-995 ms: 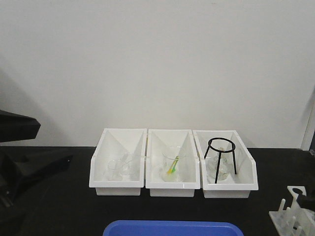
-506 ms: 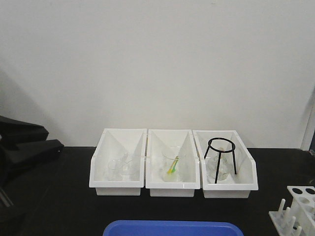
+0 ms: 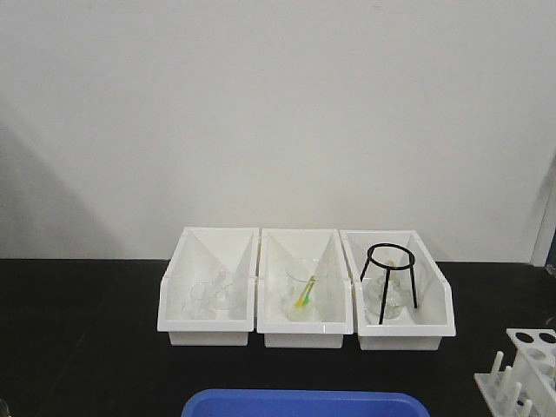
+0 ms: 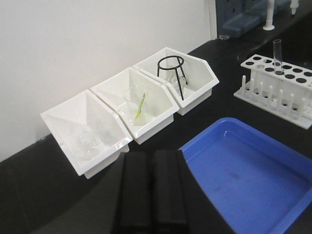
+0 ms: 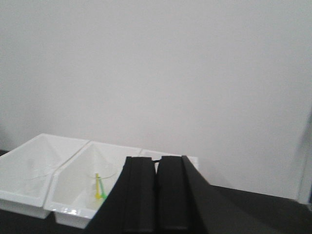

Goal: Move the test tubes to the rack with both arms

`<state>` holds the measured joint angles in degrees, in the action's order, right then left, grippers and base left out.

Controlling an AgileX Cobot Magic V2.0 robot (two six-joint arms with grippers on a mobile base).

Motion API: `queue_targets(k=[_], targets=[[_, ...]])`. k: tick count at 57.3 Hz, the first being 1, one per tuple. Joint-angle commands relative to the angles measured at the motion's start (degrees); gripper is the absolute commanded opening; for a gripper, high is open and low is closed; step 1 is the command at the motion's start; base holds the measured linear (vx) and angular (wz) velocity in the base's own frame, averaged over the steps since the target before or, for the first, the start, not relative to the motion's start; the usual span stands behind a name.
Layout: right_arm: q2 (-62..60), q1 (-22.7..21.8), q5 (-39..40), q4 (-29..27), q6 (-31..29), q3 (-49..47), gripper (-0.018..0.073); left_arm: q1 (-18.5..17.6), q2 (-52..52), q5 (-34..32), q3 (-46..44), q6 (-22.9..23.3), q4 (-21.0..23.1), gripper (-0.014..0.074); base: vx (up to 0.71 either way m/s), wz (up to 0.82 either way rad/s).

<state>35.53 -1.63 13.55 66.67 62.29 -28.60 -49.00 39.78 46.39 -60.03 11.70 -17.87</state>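
Observation:
The white rack [image 4: 263, 68] stands at the right of the left wrist view, with one clear test tube [image 4: 278, 54] upright in a front hole. The rack's corner also shows at the bottom right of the front view [image 3: 524, 375]. My left gripper [image 4: 151, 157] is shut and empty, above the black table beside the blue tray [image 4: 243, 165]. My right gripper [image 5: 156, 163] is shut and empty, facing the white bins. No other test tubes show. Neither arm appears in the front view.
Three white bins stand side by side at the back: the left [image 3: 208, 295] holds glass beakers, the middle [image 3: 304, 295] a beaker with a yellow-green stick, the right [image 3: 395, 295] a black tripod ring stand [image 3: 391, 274]. The blue tray [image 3: 304, 403] lies at the table's front.
The dark left arm at the left of the front view has withdrawn out of frame. The dark shape over the rack earlier is gone too.

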Motion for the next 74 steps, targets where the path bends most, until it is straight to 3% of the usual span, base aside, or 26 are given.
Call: queue_targets(k=[1,11,20,35,49,56,64,69,74], targets=[[-0.22,2.37,2.59,3.62,4.53,-1.14,-0.0008,-0.04,-4.61,-4.07,3.4,4.15,-3.89,-0.0018,0.0,0.0],[-0.22,3.44,2.63,5.37,5.1,-0.99,-0.0007,-0.04,-11.76,-3.74,13.52,8.19,-9.51,-0.0018,0.0,0.0],[-0.22,3.44,2.35,5.37,5.1,-0.99,-0.0007,-0.04,-14.2,-2.53,17.63,8.13,-9.52,-0.0018,0.0,0.0],[-0.22,3.44,2.28,5.37,5.1,-0.99,-0.0007,-0.04,-14.36,3.18,17.7,8.13,-9.57,-0.0018,0.0,0.0],[-0.22,3.44,2.28,5.37,5.1,-0.99,-0.0007,-0.04,-14.3,3.88,17.7,8.13,-9.5,-0.0018,0.0,0.0],[-0.22,3.44,2.28,5.37,5.1,-0.99,-0.0007,-0.04,-14.12,-2.4,18.22,6.22,-11.08,-0.0018,0.0,0.0],[-0.22,3.44,2.28,5.37,5.1,-0.99,-0.0007,-0.04,-14.2,-16.91,22.09,-2.96,-12.91,-0.0018,0.0,0.0],[-0.22,3.44,2.28,5.37,5.1,-0.99,-0.0007,0.42,-14.28,-20.33,24.06,-2.3,-12.26,-0.0018,0.0,0.0],[-0.22,3.44,2.28,5.37,5.1,-0.99,-0.0007,3.34,-14.35,-21.55,25.73,-0.51,-10.55,-0.0017,0.0,0.0]])
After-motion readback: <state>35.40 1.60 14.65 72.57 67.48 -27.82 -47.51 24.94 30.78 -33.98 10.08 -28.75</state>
